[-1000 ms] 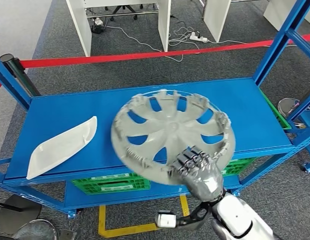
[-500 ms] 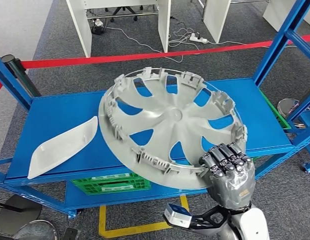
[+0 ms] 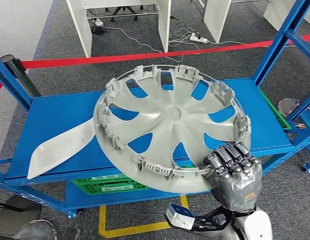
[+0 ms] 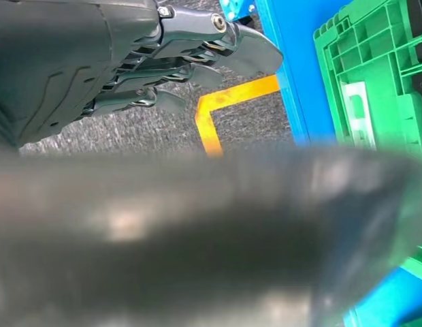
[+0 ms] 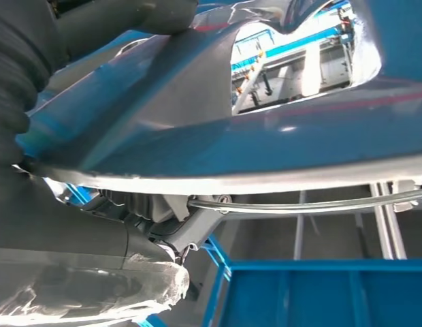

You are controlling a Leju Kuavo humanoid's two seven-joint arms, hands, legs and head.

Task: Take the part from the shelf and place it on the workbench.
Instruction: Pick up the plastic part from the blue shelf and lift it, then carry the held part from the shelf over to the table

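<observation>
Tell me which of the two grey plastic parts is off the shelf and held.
The round wheel cover: the right robot hand grips its near rim, tilted above the blue shelf. The long curved trim piece lies flat on the shelf, untouched.

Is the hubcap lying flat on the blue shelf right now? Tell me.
No. In the head view the right hand grips the hubcap by its near rim, holding it tilted above the blue shelf.

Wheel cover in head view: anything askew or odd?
Yes. The wheel cover hangs tilted over the blue shelf, inner side with clips facing up, gripped at one near rim spot by the right hand. Its far-left edge overlaps the white trim piece in view; contact can't be told. No visible damage.
</observation>
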